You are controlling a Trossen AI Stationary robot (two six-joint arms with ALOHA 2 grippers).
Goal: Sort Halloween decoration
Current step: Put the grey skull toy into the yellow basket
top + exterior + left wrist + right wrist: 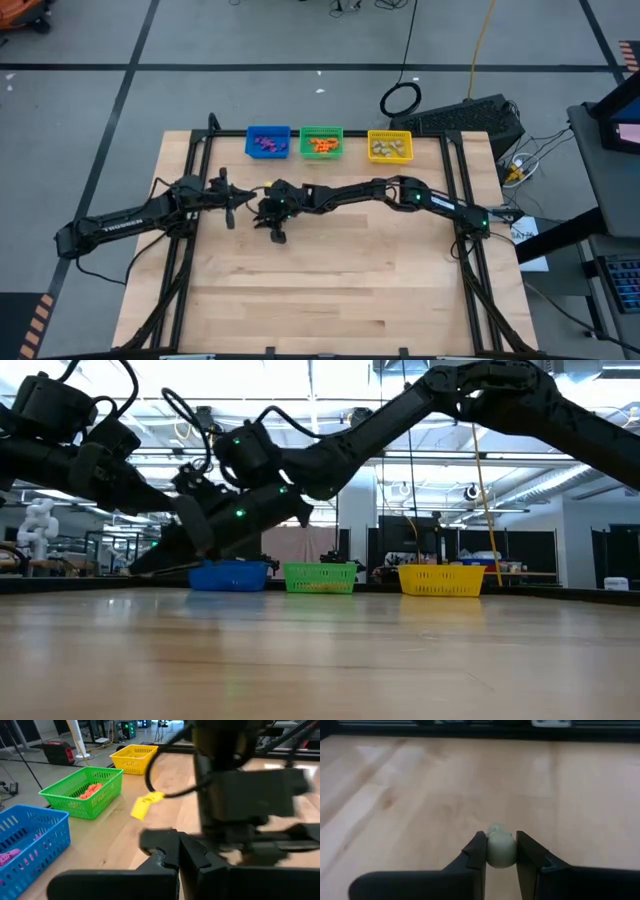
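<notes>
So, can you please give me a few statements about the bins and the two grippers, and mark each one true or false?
1. The right gripper is shut on a pale trinket. True.
2. The green bin stands between the blue bin and the yellow bin. True.
3. The green bin holds purple trinkets. False: the orange trinkets lie in it; the purple trinkets are in the blue bin.
4. The left gripper is wide open. False: its fingers are shut.
5. The right gripper hangs over the yellow bin. False: it is above the bare table, near the left gripper.
</notes>
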